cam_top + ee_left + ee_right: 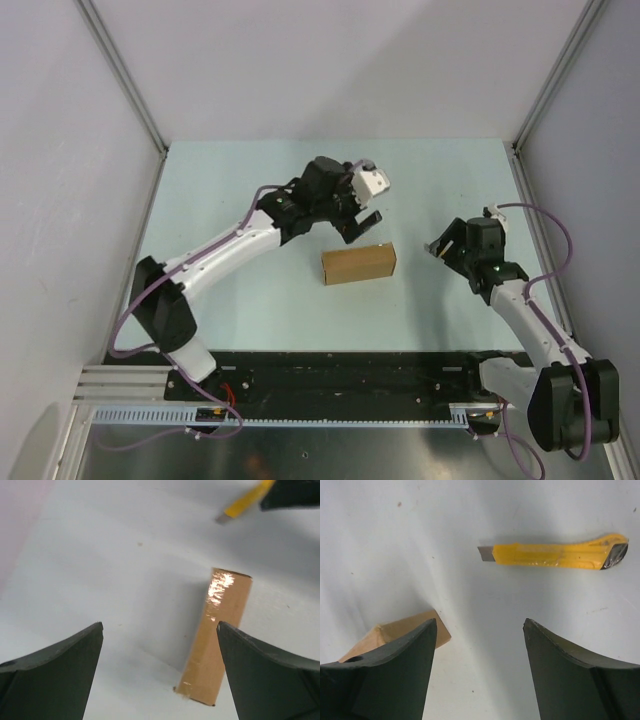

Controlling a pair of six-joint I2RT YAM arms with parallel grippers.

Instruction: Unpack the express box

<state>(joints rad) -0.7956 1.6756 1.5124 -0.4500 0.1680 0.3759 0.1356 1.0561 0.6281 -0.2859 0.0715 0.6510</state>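
I see small flat brown cardboard box (359, 264) lying shut, middle of pale worktop (250, 300), nothing touching it. Left pincer (159, 630) wide apart, empty, near box. Right pincer (479, 625) apart, empty, near slim yellow knife (555, 555).

Bright diffuse light puts glare on the express box (215, 637)

Knife: I see a slim yellow utility knife (555, 555) lying flat on the counter, at about 1 o'clock in my right wrist feed. Its short blade end points toward 9 o'clock and its black end cap toward 3 o'clock.
Counter: the counter (250, 310) is pale blue-green and matte, with a few tiny dark specks.
Near edge: a black strip (350, 370) sits at 6 o'clock in my overhead feed, with a ribbed white rail (330, 415) just below it.
Walls: white panels (340, 60), with metal posts (120, 70) at 11 and 1 o'clock.
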